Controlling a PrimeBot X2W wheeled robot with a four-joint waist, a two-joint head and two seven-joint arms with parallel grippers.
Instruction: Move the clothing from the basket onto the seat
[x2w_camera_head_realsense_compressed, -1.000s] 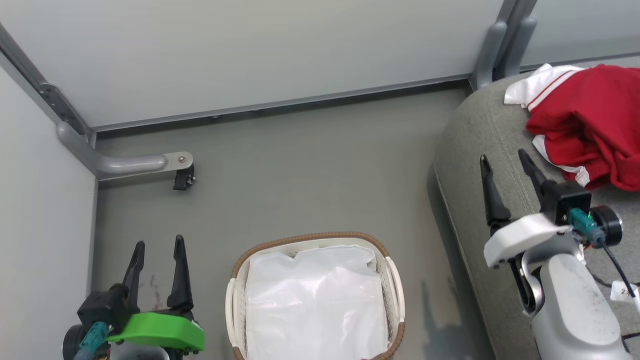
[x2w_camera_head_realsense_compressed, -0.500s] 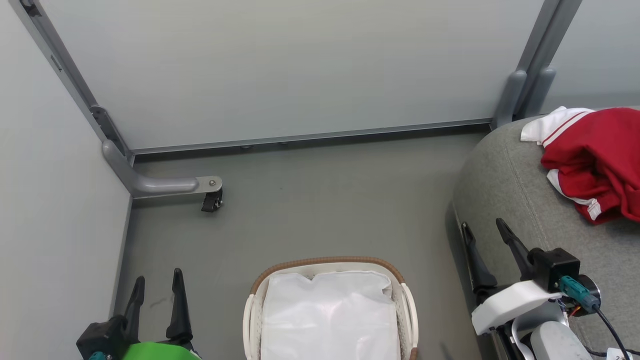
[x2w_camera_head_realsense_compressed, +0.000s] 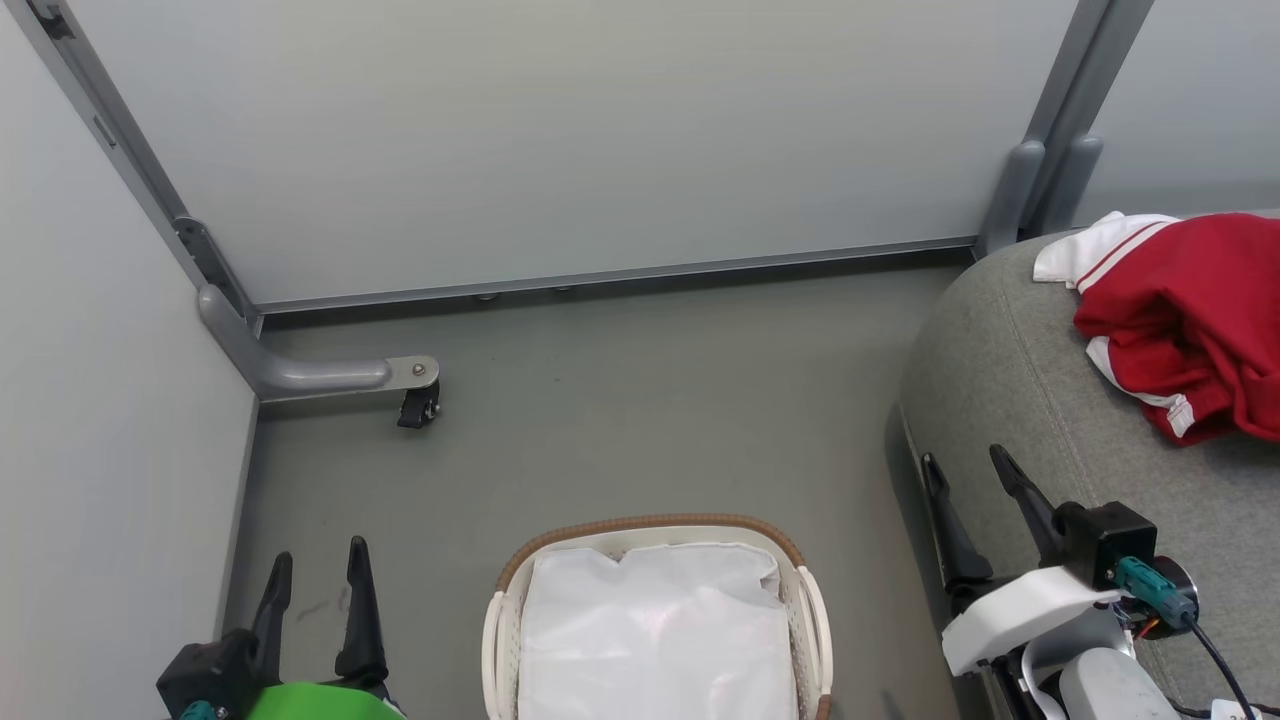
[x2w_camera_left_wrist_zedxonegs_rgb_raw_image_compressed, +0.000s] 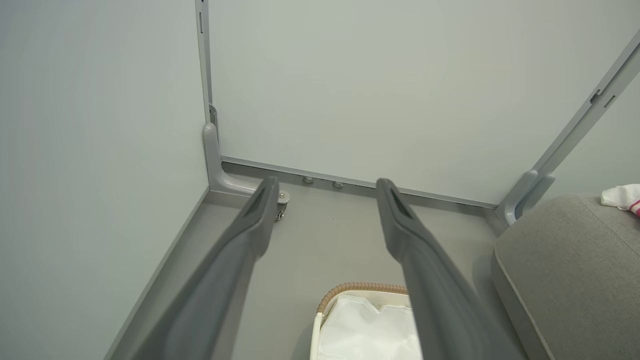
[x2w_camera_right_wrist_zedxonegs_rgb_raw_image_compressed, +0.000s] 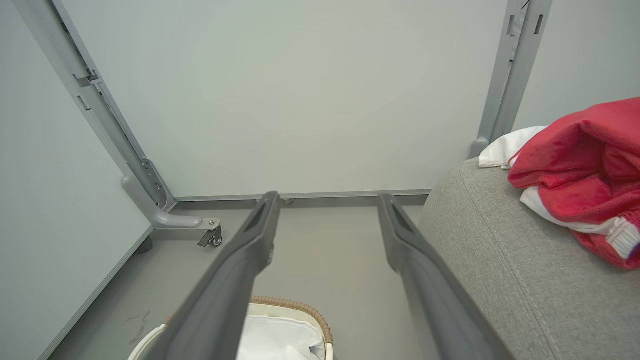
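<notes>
- Looking down through the head view, I see the left fingers (x2w_camera_head_realsense_compressed: 358, 610) at the lower left, spread wide over the grey floor (x2w_camera_head_realsense_compressed: 620, 400) and holding nothing.
- The right fingers (x2w_camera_head_realsense_compressed: 945, 520) at the lower right stand just as wide and grip nothing, close beside the rounded edge of the seat (x2w_camera_head_realsense_compressed: 1010, 400).
- The basket (x2w_camera_head_realsense_compressed: 650, 522) sits on the floor between the two arms, with its white liner (x2w_camera_head_realsense_compressed: 655, 640) showing (the frame cuts off its near end).
- The clothing (x2w_camera_head_realsense_compressed: 1190, 320) lies in a red heap on the seat, with a white striped panel toward the wall.
- In the left wrist view, the parted fingers point toward the wall's foot. The basket's woven rim is low between them, and a white scrap of the clothing sits on the seat at the right edge.
- In the right wrist view, the parted fingers frame the floor, and the clothing rests on the seat to their right, well apart from them.
</notes>
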